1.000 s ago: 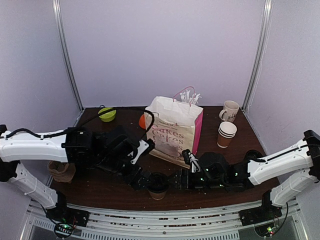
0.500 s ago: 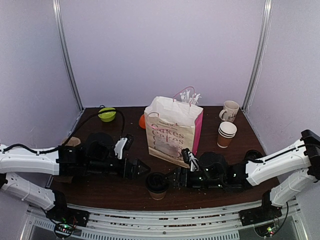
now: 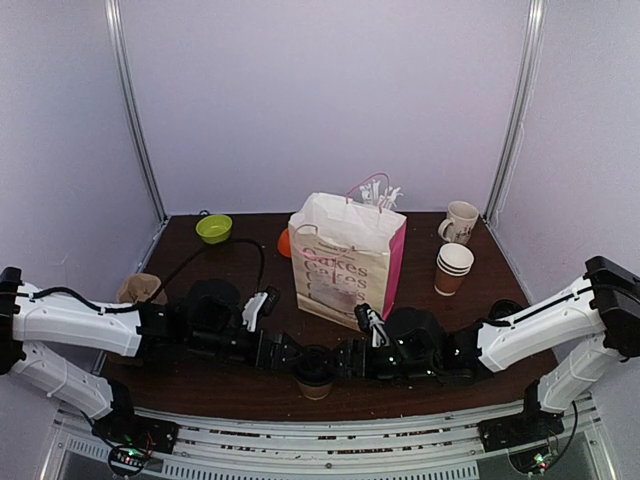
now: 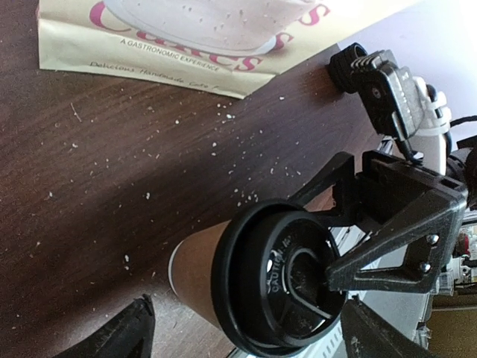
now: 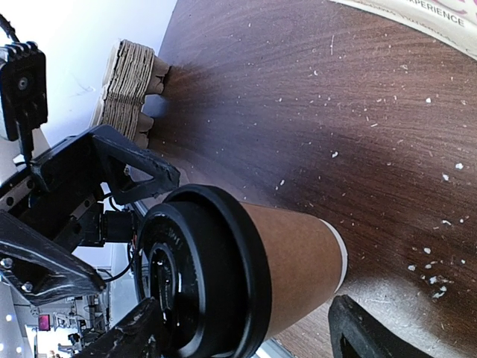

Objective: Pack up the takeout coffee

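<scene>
The takeout coffee (image 3: pixel 315 370), a brown paper cup with a black lid, stands at the table's near edge between my two grippers. My left gripper (image 3: pixel 287 353) is open just left of it. In the left wrist view the cup (image 4: pixel 272 287) lies between the spread fingertips (image 4: pixel 127 333). My right gripper (image 3: pixel 346 358) is open just right of it. In the right wrist view the cup (image 5: pixel 291 261) fills the gap, with one fingertip (image 5: pixel 364 330) clear of its base. One finger of the right gripper (image 4: pixel 387 250) reaches over the lid.
A cream paper bag (image 3: pixel 345 262) printed "Cakes", with a pink side, stands open behind the cup. A cream mug (image 3: pixel 460 222) and a stack of paper cups (image 3: pixel 453 268) are at the back right. A green bowl (image 3: pixel 214 228) and a cardboard stack (image 3: pixel 140 288) are on the left.
My left arm pulled back from the cup, then came in low again beside it, its jaws narrowing slightly. My right gripper edged left toward the cup. The cup has stayed put.
</scene>
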Action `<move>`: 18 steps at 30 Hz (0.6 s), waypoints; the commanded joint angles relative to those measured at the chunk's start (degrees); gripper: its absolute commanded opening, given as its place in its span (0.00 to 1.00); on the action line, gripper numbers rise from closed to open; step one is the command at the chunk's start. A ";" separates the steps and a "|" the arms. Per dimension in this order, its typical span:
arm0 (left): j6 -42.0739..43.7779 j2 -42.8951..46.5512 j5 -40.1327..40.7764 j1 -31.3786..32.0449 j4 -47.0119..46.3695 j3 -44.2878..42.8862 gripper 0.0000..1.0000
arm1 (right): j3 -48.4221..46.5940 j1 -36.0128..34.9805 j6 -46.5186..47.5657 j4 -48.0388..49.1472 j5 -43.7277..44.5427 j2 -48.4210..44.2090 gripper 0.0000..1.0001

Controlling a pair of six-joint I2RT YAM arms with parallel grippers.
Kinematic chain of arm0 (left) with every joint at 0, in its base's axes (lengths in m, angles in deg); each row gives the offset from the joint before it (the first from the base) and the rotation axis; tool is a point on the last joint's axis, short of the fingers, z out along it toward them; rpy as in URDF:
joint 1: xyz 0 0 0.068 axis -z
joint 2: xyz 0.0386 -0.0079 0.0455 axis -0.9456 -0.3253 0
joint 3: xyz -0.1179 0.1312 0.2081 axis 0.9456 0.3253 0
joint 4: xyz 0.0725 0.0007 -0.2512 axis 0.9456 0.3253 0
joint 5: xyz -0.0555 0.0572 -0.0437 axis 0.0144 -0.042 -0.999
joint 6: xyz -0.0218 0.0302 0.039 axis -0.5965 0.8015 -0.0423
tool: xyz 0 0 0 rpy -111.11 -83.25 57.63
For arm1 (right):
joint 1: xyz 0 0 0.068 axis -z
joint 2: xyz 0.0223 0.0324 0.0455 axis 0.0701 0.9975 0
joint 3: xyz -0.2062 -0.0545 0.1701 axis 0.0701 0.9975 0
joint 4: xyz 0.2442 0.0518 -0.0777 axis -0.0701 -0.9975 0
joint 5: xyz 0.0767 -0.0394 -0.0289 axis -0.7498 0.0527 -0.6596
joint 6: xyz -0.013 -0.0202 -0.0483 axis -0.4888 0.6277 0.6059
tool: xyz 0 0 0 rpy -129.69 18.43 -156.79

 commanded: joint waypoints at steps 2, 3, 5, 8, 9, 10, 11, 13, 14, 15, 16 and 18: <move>-0.33 -1.14 -1.48 -0.35 -4.38 1.28 0.86 | -1.19 0.39 -0.96 1.18 -1.13 0.96 0.78; -0.22 -1.45 -1.58 -0.35 -4.39 1.35 0.85 | -1.16 0.44 -1.02 1.22 -1.16 1.01 0.78; -0.10 -2.11 -1.85 -0.35 -4.49 1.62 0.82 | -1.15 0.43 -1.04 1.18 -1.24 1.10 0.78; -0.22 -3.10 -2.25 -0.35 -5.38 2.52 0.79 | -1.17 0.42 -1.04 0.92 -1.38 1.20 0.77; -0.29 -3.44 -2.43 -0.35 -5.58 2.77 0.78 | -1.18 0.37 -1.04 0.81 -1.41 1.27 0.77; -0.26 -3.71 -2.59 -0.35 -5.76 2.88 0.78 | -1.20 0.38 -1.09 0.68 -1.49 1.21 0.77; -0.34 -3.86 -2.64 -0.35 -5.82 3.11 0.77 | -1.23 0.42 -1.06 0.50 -1.54 1.35 0.77; -0.42 -4.05 -2.58 -0.34 -6.19 3.58 0.75 | -1.40 0.43 -1.04 0.29 -1.69 1.47 0.77; -0.61 -4.18 -2.58 -0.35 -6.40 3.89 0.74 | -1.55 0.36 -1.01 0.12 -1.82 1.61 0.77; -0.74 -4.28 -2.56 -0.35 -6.52 4.03 0.73 | -1.74 0.42 -0.93 -0.03 -1.93 1.82 0.77; -0.76 -4.37 -2.56 -0.35 -6.61 4.22 0.72 | -2.03 0.43 -0.92 -0.23 -2.02 2.05 0.77; -0.90 -4.41 -2.50 -0.35 -6.77 4.75 0.71 | -2.33 0.39 -0.83 -0.52 -2.34 2.37 0.77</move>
